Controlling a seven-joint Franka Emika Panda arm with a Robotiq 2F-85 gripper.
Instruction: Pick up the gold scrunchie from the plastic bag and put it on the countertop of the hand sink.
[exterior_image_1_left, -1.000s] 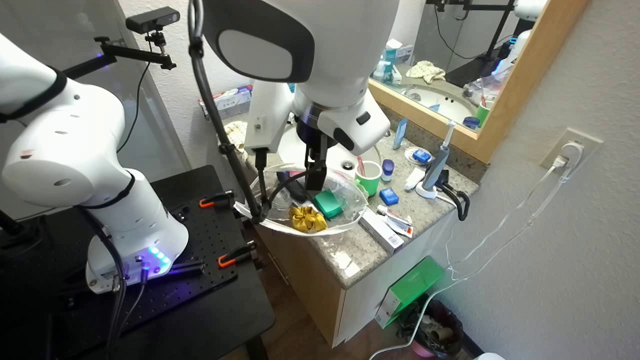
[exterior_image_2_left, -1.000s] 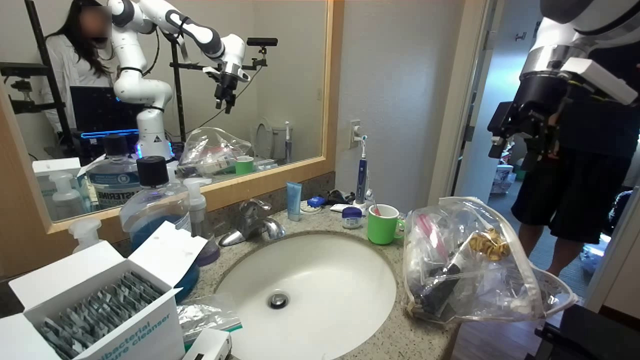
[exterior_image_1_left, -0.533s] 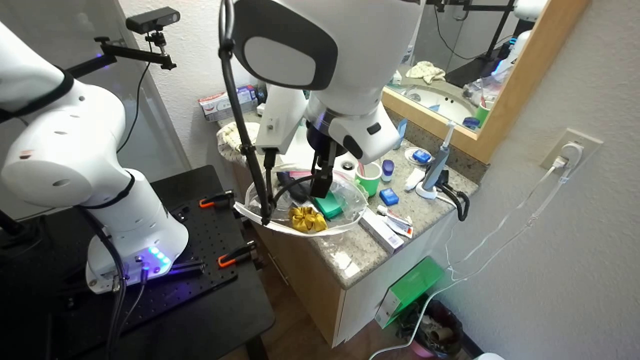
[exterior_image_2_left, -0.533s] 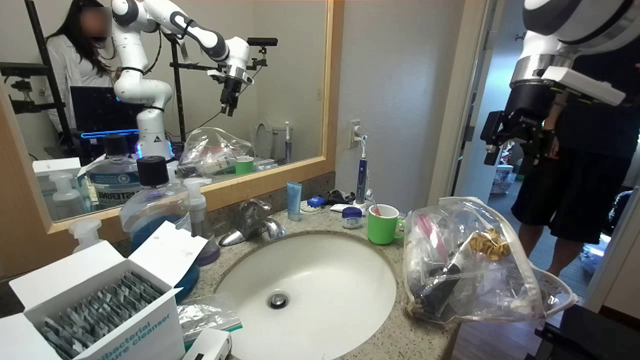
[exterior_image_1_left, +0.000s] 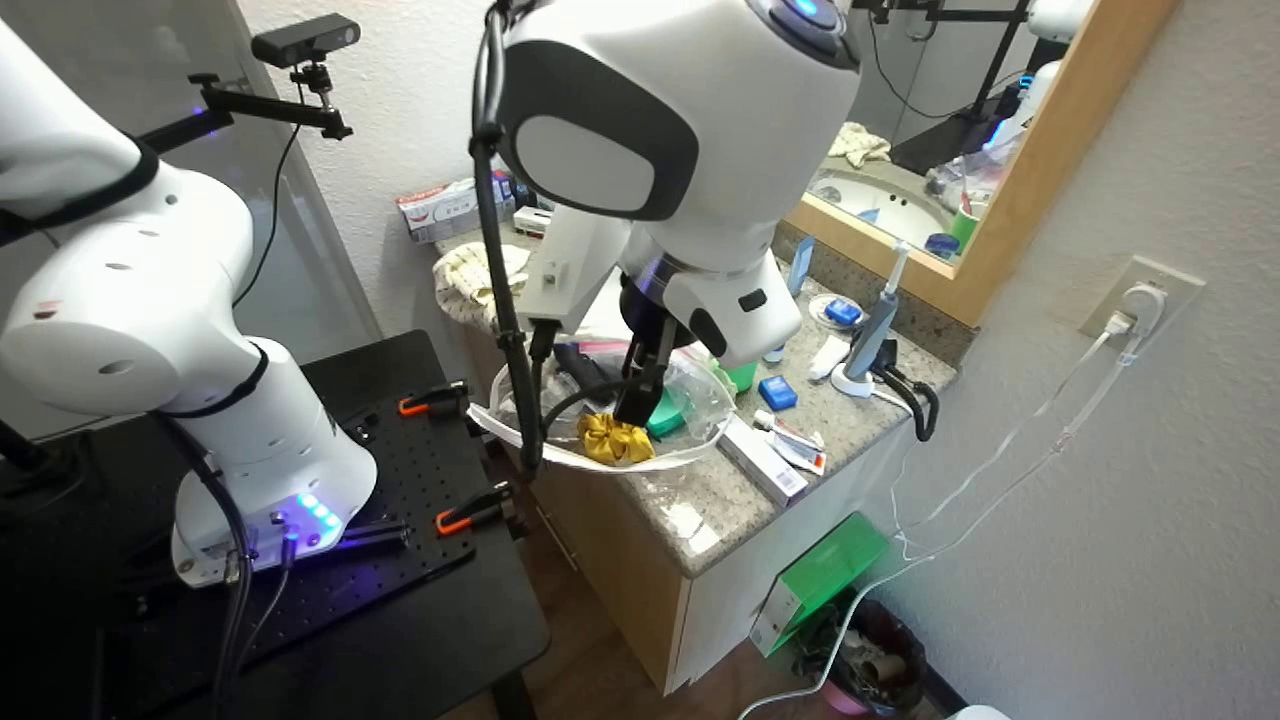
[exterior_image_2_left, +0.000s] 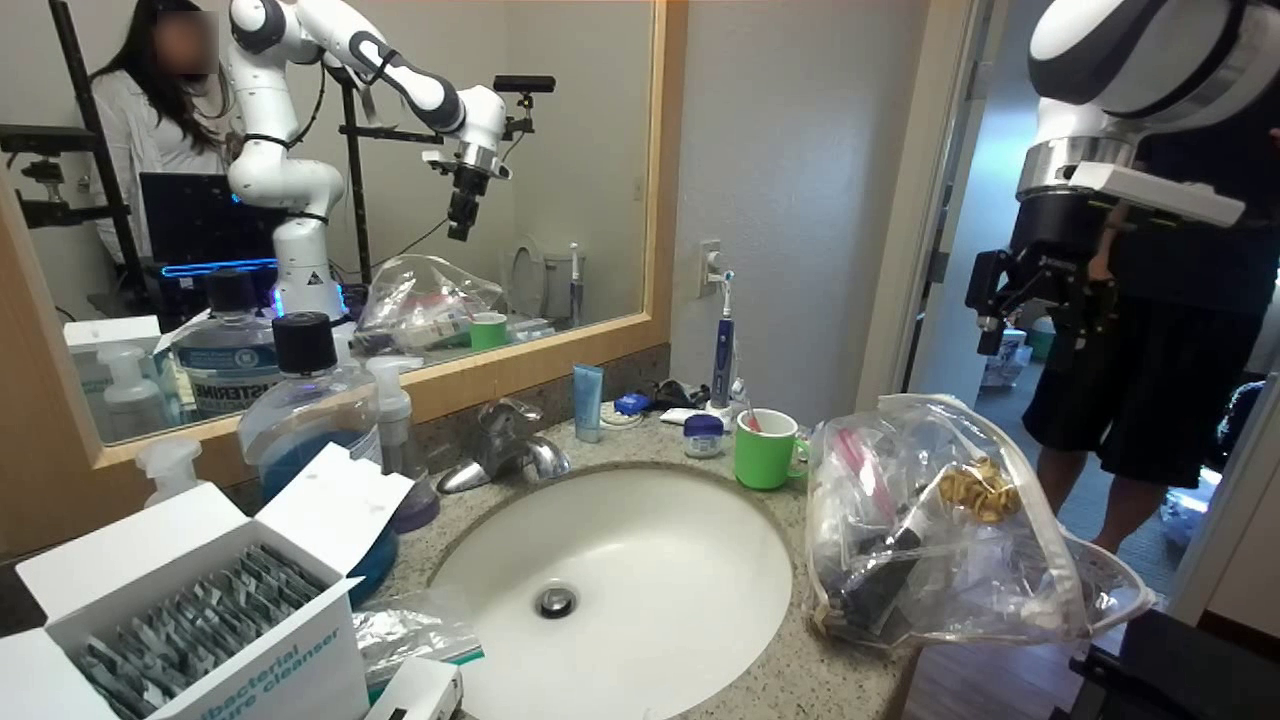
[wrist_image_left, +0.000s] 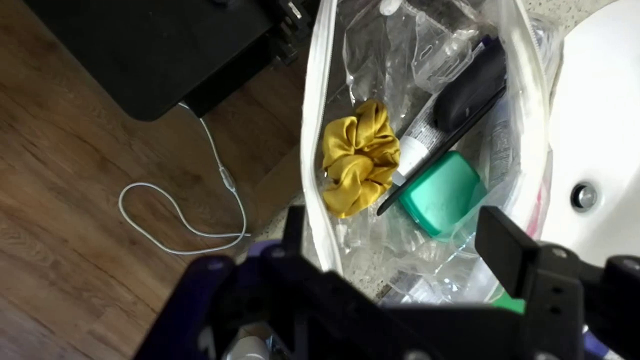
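Note:
The gold scrunchie (wrist_image_left: 360, 157) lies bunched in the clear plastic bag, against the white zip rim (wrist_image_left: 312, 125). It shows in both exterior views (exterior_image_1_left: 614, 438) (exterior_image_2_left: 980, 490), seen through the plastic in one of them. The bag (exterior_image_2_left: 950, 580) rests on the counter with its mouth open and overhanging the edge. My gripper (wrist_image_left: 391, 217) is open and empty, its fingers spread wide. It hangs above the bag (exterior_image_2_left: 1035, 340), pointing down, apart from the scrunchie. The pale speckled countertop (exterior_image_2_left: 765, 650) surrounds the round white hand sink (exterior_image_2_left: 650, 560).
A green case (wrist_image_left: 442, 195) and a black item (wrist_image_left: 472, 85) lie beside the scrunchie in the bag. A green mug (exterior_image_2_left: 765, 455) stands between bag and tap (exterior_image_2_left: 505, 450). A white box (exterior_image_1_left: 762, 460) lies by the bag. An open box of sachets (exterior_image_2_left: 200, 640) stands across the sink.
My gripper has come lower over the bag, with the arm straightening toward vertical. It stays open. The scrunchie and bag have not moved.

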